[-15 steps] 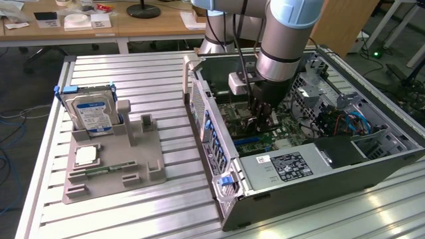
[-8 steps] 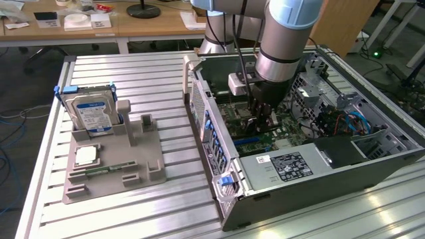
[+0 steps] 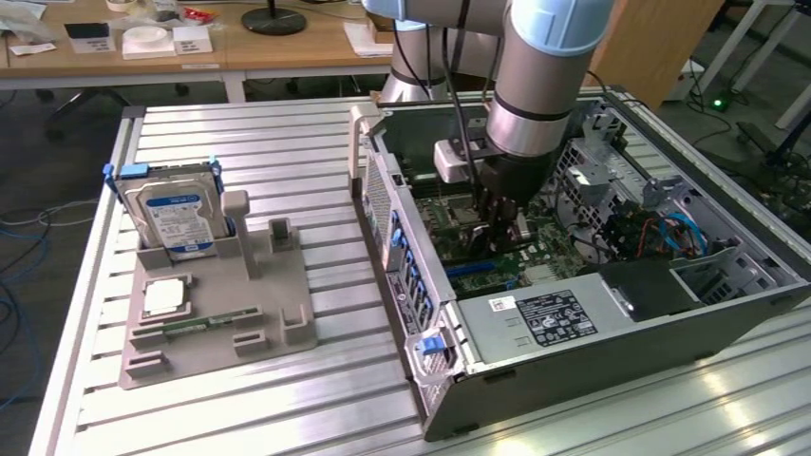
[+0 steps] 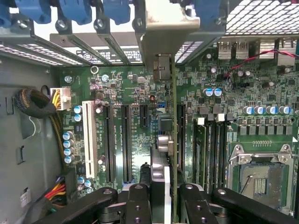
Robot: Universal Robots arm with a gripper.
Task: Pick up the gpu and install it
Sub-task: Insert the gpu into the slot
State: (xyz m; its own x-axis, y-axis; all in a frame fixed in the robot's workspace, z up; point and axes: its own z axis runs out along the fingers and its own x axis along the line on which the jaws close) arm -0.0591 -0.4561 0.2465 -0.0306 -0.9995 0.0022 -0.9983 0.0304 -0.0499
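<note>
inside pc case (image 3: 659,328): gpu (image 4: 163,32) over mobo (image 4: 117,93)

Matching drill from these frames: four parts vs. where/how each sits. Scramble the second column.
1 gpu
2 hard drive
3 CPU chip
4 CPU socket

A lying flat on the grey holder
B gripped by the gripper above the motherboard
C empty, on the motherboard
D upright in the grey holder

Pairs: 1-B, 2-D, 3-A, 4-C

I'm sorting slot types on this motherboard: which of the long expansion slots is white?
The white slot, outermost in the row and closest to the sleeved cable bundle by the case wall. The black slots alongside it are all dark.
</note>
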